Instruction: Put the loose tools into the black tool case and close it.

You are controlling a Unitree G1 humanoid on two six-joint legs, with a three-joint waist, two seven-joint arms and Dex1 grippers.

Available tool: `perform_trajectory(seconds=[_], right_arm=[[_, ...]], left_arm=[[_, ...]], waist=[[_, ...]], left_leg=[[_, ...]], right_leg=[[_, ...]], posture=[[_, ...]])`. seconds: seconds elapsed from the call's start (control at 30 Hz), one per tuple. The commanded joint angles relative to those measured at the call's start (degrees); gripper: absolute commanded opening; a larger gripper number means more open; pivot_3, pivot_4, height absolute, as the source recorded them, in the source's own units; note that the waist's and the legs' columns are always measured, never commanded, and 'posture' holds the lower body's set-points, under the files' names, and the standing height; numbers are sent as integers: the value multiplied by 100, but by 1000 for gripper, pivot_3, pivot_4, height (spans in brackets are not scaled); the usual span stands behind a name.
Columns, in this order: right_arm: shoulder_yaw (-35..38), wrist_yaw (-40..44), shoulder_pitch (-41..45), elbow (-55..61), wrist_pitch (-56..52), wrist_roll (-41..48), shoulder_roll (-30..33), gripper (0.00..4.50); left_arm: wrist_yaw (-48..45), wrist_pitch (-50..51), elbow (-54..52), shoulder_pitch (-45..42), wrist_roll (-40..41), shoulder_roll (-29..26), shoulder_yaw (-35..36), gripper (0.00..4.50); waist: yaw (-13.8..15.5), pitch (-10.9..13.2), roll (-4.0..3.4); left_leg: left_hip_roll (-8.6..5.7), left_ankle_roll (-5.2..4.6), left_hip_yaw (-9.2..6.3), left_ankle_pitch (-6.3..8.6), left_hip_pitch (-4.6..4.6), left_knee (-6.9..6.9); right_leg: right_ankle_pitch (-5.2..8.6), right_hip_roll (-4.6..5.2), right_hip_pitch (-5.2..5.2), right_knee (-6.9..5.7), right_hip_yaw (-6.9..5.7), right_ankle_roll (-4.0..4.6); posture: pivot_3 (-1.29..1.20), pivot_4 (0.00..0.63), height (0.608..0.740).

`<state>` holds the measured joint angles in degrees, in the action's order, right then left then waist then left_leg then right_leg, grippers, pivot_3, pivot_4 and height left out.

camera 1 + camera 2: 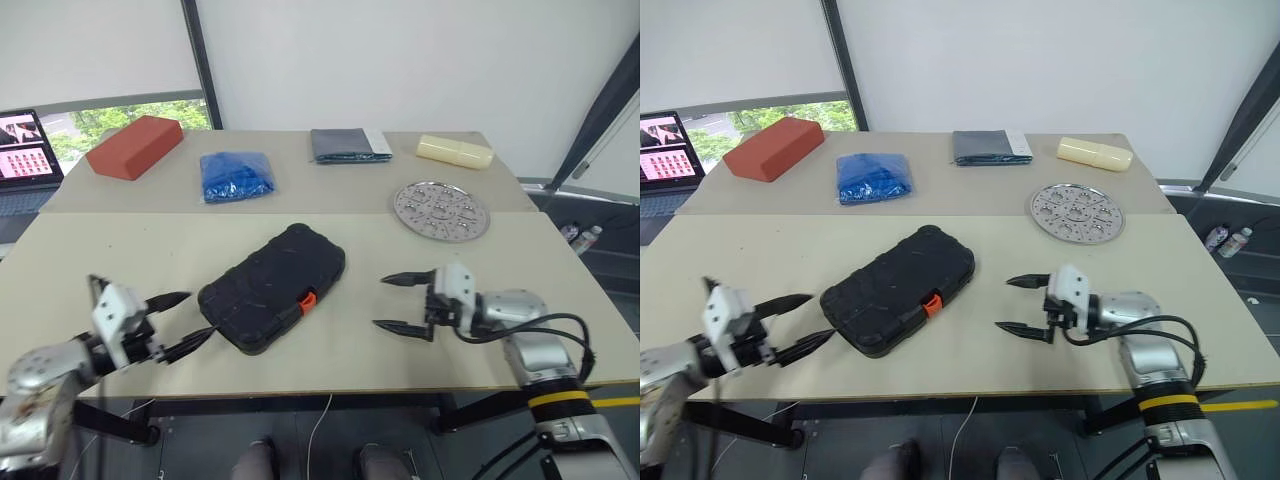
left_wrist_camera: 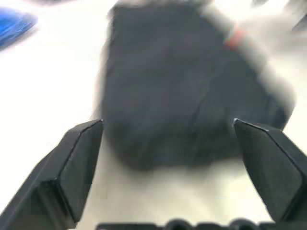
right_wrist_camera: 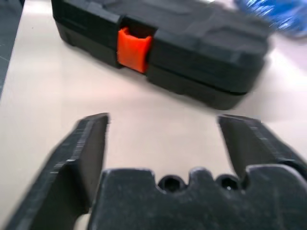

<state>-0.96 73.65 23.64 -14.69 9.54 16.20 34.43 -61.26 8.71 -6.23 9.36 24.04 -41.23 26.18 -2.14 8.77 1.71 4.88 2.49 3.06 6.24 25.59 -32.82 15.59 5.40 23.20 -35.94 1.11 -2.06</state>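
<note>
The black tool case (image 1: 272, 288) lies closed and flat on the front table, set at an angle, its orange latch (image 1: 309, 299) facing the front right. The loose tools are out of view. My left gripper (image 1: 198, 314) is open just left of the case's near corner, its fingers pointing at the case and holding nothing. My right gripper (image 1: 381, 302) is open to the right of the case and points left at the latch side, a short gap away. The right wrist view shows the case (image 3: 192, 52) and latch (image 3: 134, 48) beyond the spread fingers.
On the back table are a red block (image 1: 134, 146), a blue bag (image 1: 237, 175), a folded dark grey cloth (image 1: 348, 145) and a cream cylinder (image 1: 455, 151). A round metal plate (image 1: 441, 210) lies behind my right gripper. A laptop (image 1: 22, 150) stands far left.
</note>
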Motion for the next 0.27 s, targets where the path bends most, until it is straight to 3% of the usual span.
perform_trajectory(seconds=[0.03,0.27], right_arm=[[297,207,32,-245,219,177,293,4410],[442,60,85,-660,429,134,379,4410]], left_arm=[[181,-534,69,514,-236,-57,532,4500],[702,-842,67,730,-516,72,495,4500]], waist=[[7,17,16],[148,22,24]], left_leg=[[-3,1,2,1,0,-1],[-3,19,14,11,-1,-4]], right_leg=[[2,6,5,0,-1,-5],[-1,25,15,3,-14,-1]], posture=[[0,150,740],[0,150,740]])
